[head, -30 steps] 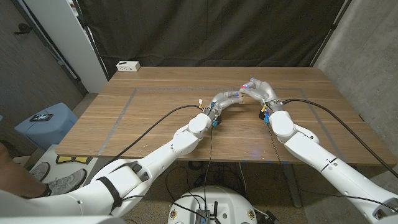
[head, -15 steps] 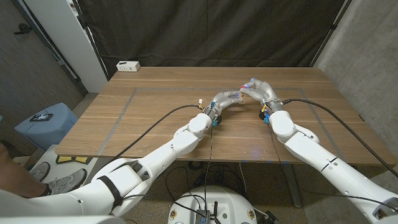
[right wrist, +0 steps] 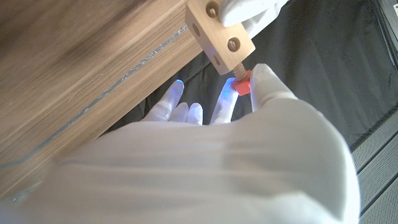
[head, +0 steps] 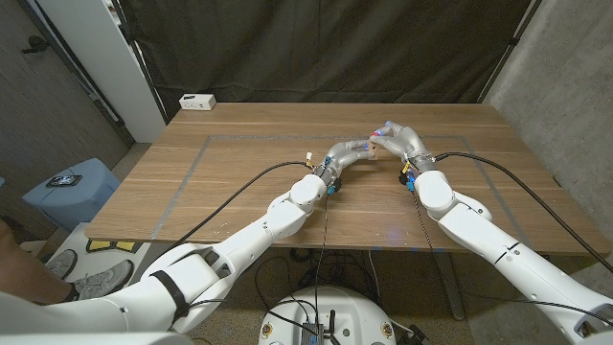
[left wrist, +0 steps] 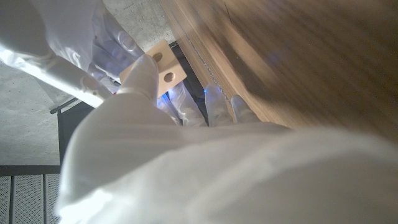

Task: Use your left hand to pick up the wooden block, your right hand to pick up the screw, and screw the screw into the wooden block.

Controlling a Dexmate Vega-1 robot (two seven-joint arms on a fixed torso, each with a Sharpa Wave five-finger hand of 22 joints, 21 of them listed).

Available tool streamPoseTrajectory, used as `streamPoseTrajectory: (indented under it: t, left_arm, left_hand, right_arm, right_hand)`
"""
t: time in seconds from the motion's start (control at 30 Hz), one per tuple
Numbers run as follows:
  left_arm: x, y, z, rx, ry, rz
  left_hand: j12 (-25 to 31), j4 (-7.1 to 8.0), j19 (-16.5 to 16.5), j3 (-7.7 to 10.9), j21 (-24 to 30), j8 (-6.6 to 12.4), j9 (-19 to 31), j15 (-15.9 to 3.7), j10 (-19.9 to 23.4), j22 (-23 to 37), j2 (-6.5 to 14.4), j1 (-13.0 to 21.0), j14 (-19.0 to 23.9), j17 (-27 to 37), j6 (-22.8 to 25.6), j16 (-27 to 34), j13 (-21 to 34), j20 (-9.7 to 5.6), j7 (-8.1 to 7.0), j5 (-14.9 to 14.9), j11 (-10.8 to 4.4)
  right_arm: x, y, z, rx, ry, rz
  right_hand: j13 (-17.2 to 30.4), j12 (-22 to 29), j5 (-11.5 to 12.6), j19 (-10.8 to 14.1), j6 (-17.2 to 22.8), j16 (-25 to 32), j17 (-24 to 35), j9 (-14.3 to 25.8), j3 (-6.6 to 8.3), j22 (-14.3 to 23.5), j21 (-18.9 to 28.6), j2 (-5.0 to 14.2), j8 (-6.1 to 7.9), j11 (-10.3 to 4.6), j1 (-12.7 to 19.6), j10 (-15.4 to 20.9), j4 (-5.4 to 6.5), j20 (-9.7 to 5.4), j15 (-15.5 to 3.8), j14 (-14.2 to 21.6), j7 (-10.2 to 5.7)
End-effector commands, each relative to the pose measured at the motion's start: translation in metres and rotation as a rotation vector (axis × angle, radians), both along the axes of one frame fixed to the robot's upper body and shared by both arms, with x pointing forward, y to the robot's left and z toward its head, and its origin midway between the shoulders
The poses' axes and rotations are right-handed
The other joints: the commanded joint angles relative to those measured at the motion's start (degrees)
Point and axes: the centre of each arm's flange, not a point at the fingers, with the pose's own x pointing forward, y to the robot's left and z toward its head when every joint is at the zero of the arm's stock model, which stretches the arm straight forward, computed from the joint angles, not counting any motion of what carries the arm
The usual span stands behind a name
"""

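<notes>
Above the table's middle my two hands meet. My left hand point(head: 347, 152) holds the pale wooden block point(head: 371, 146) off the table. In the left wrist view the block point(left wrist: 159, 66) shows two round holes above my left hand point(left wrist: 155, 149). In the right wrist view the block point(right wrist: 217, 34) is gripped from behind by left fingers point(right wrist: 249, 11). A screw with a red head point(right wrist: 242, 83) stands with its shaft in the block's end face. My right hand point(right wrist: 211, 155) pinches the red head between thumb and finger. From the head, my right hand point(head: 400, 138) is beside the block.
The wooden table point(head: 239, 182) carries a thin rectangular line marking point(head: 192, 168). A white power strip point(head: 197, 101) lies at the far left corner. Black cables run along both forearms. A dark curtain hangs behind the table; a blue bin point(head: 72, 187) stands on the floor at left.
</notes>
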Motion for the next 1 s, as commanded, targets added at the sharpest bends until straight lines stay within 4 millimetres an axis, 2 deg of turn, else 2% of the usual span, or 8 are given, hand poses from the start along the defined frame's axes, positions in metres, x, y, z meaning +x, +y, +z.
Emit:
streamPoseTrajectory:
  t: [0.03,0.5,1.0]
  left_arm:
    - [0.0013,-0.0011,0.0009,-0.003,0.003,0.005]
    - [0.0022,-0.0010,0.0003,-0.004,0.008,0.007]
    - [0.0009,-0.0010,-0.0001,-0.004,0.008,0.008]
  left_hand:
    - [0.17,0.24,0.53,0.12,0.02,0.36,0.34,-4.86,0.51,0.21,0.65,0.10,0.43,0.17,0.01,0.14,0.29,0.22,0.60,0.05,-0.04]
    - [0.20,0.28,0.62,0.08,0.04,0.32,0.34,-4.90,0.57,0.21,0.77,0.13,0.50,0.18,-0.11,0.16,0.32,0.27,0.68,0.06,-0.04]
    - [0.21,0.26,0.76,0.09,0.07,0.33,0.35,-4.81,0.61,0.21,0.93,0.29,0.55,0.18,-0.12,0.18,0.34,0.35,0.79,0.08,-0.04]
  right_arm:
    - [0.0010,-0.0009,0.0001,-0.012,0.003,0.000]
    - [0.0011,-0.0019,-0.0001,-0.012,0.005,0.007]
    - [-0.0002,-0.0024,-0.0007,-0.015,0.007,0.019]
  right_hand:
    - [0.16,-0.09,0.08,-0.11,-0.20,-0.01,0.29,-0.11,0.14,0.16,-0.19,-0.15,-0.26,0.11,-0.52,-0.27,0.21,-2.64,-0.68,-0.23,0.06]
    - [0.17,-0.21,-0.04,-0.63,-1.80,-0.12,0.39,-0.82,-0.04,0.17,-0.28,-0.37,-1.22,0.12,-1.47,-1.01,0.58,-2.54,-0.47,-0.77,-0.01]
    - [0.20,-0.37,-0.19,-1.86,-4.52,-0.33,0.40,-1.90,-0.75,0.21,-0.42,-1.07,-2.87,0.80,-3.66,-2.39,1.17,-2.06,0.22,-1.86,0.40]
